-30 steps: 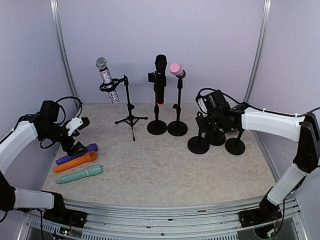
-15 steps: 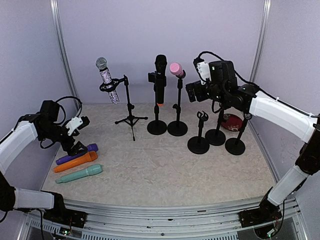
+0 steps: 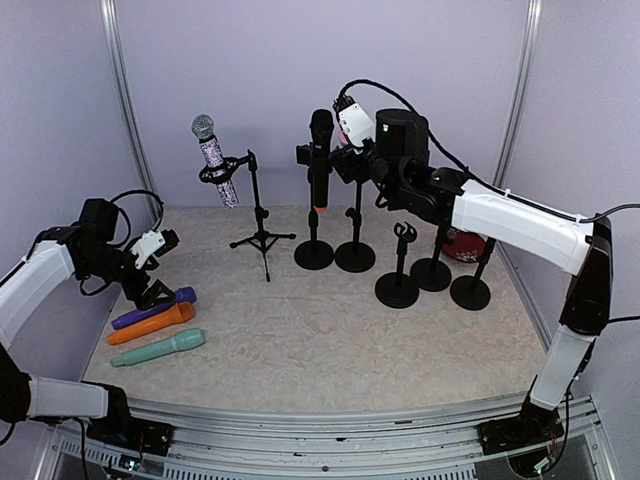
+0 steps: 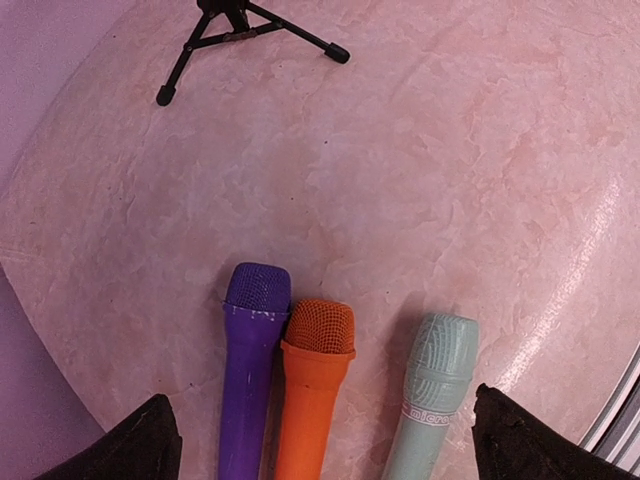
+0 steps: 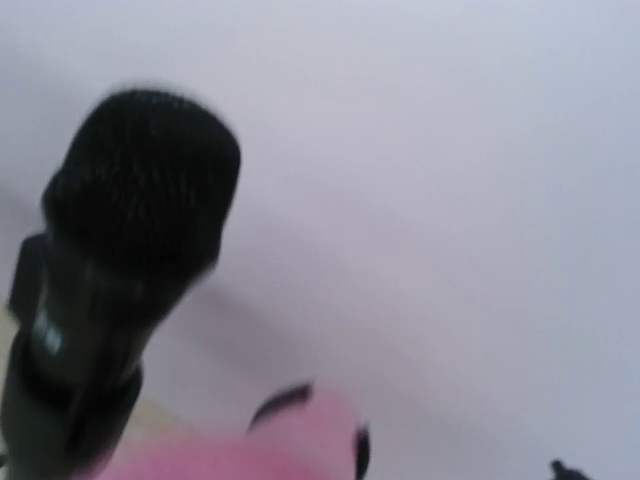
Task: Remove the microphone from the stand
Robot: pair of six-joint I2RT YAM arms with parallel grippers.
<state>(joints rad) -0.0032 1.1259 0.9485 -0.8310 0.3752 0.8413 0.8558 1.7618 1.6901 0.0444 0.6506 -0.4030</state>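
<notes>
The right gripper [image 3: 348, 158] hung at the top of the slim black stand [image 3: 355, 257], up against the pink-headed microphone [image 5: 230, 455] that sat clipped there. Its jaws were spread wide, though the top view hid them behind the wrist, and its own camera showed a pink blur between them along the bottom edge. Just to the left stood the tall black mesh-headed microphone [image 5: 130, 250] on its own stand, close enough to be knocked.

To do this step well, I judged the jaws should straddle the pink-headed microphone below its head and close squarely. The lift should then follow the line of the clip rather than go sideways, so the light stand does not tip into its neighbour.

The left gripper [image 3: 157, 270] hovered spread wide, pinching nothing. Below it the purple microphone [image 4: 250, 370], the orange microphone [image 4: 315, 390] and the mint-green microphone [image 4: 430, 400] lay side by side on the marbled tabletop [image 4: 450, 150].

A second before, the right gripper had been low among the three empty black stands [image 3: 398, 262] at the right. It had since risen and swung left, and the pink head, then in plain sight, was now mostly covered. The left arm had not moved.
</notes>
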